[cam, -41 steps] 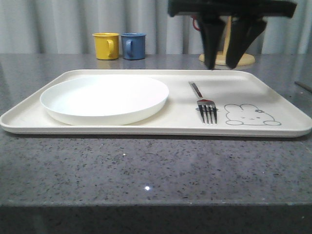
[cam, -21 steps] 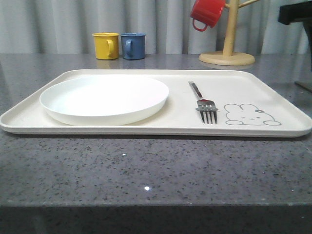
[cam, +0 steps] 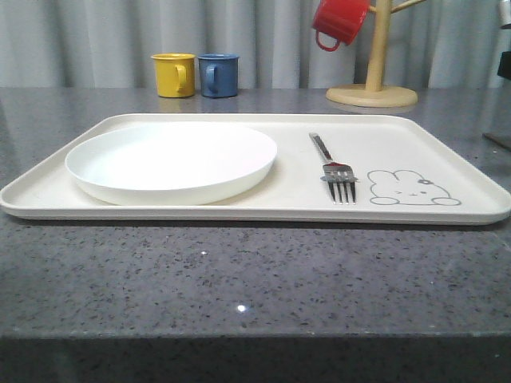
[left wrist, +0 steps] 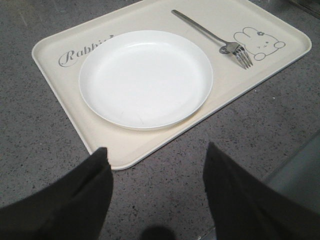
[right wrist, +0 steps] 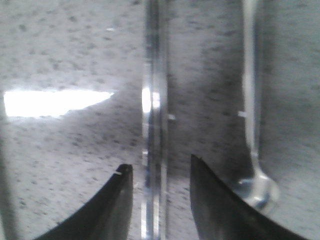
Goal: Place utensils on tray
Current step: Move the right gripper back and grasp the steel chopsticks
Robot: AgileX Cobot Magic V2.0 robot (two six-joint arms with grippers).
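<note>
The cream tray (cam: 383, 136) lies across the table, and a silver fork (cam: 335, 171) rests on it beside the rabbit drawing (cam: 411, 189). From the left wrist I see the same tray (left wrist: 125, 145) and fork (left wrist: 210, 32). My left gripper (left wrist: 156, 150) hangs open over bare table by the tray's near corner, holding nothing. My right gripper (right wrist: 160, 164) is open low over the table, its fingers straddling the paired chopsticks (right wrist: 154, 100) with a gap on each side. The spoon (right wrist: 252, 100) lies parallel just beside them.
A round white plate (cam: 172, 159) takes up the tray's left half. Yellow (cam: 174, 75) and blue (cam: 219, 75) cups stand at the back. A wooden mug tree (cam: 372, 94) with a red mug (cam: 339, 21) stands at the back right.
My right gripper has left the space above the tray's far edge and gone off to the right, to the edge of the front view. The fork and plate have not moved.
</note>
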